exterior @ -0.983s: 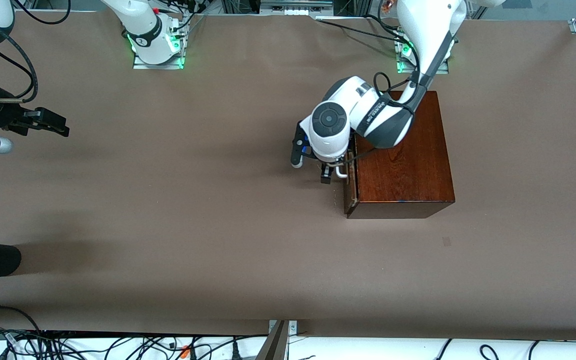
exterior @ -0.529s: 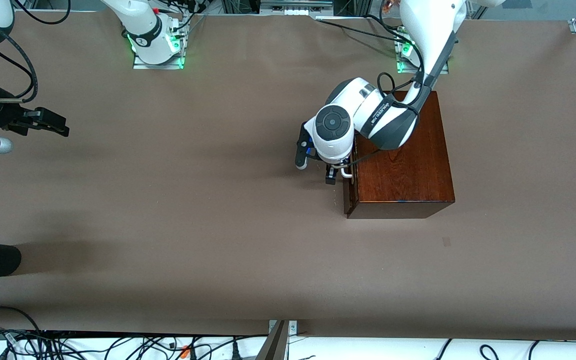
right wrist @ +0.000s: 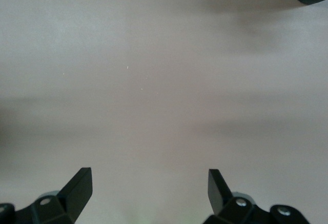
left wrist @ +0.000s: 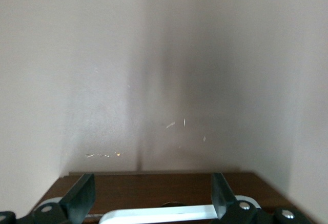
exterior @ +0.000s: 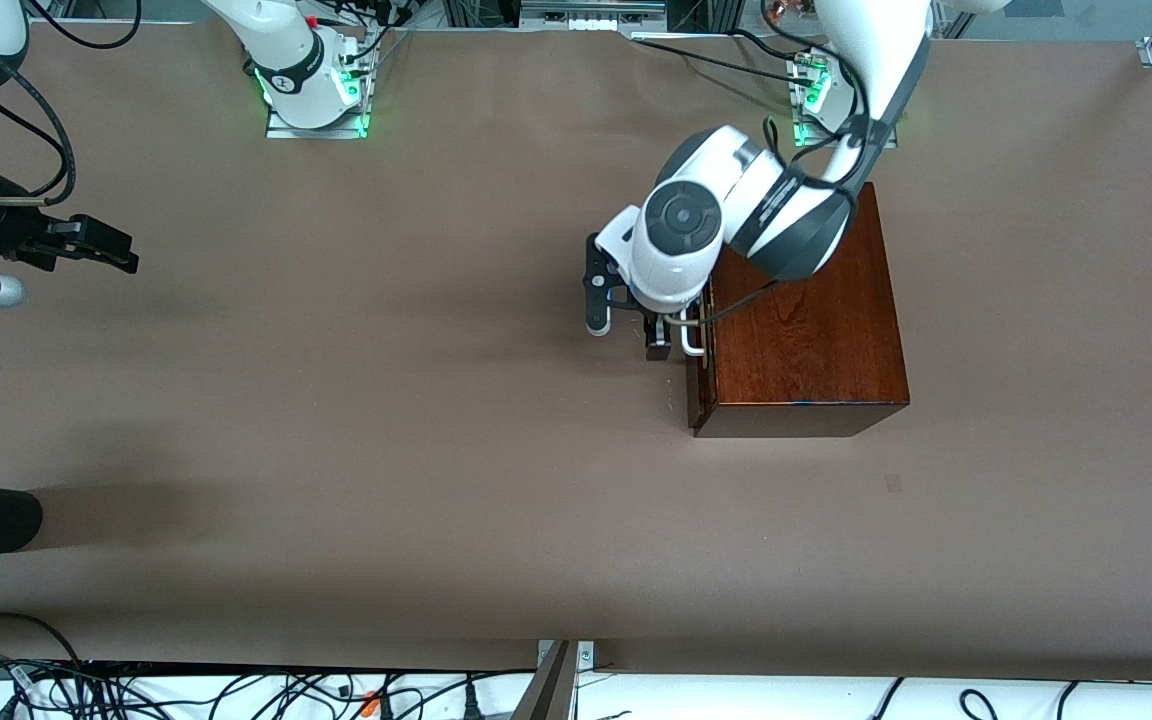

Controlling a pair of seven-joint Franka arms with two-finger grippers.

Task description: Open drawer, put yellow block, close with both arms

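Brown table (exterior: 336,420): one drawer (exterior: 700,370), two open claws.

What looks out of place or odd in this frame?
No yellow block shows on the table, though the task needs one. Otherwise all is in order: the wooden box sits square, drawer shut, left gripper open near the handle, right gripper open, waiting.
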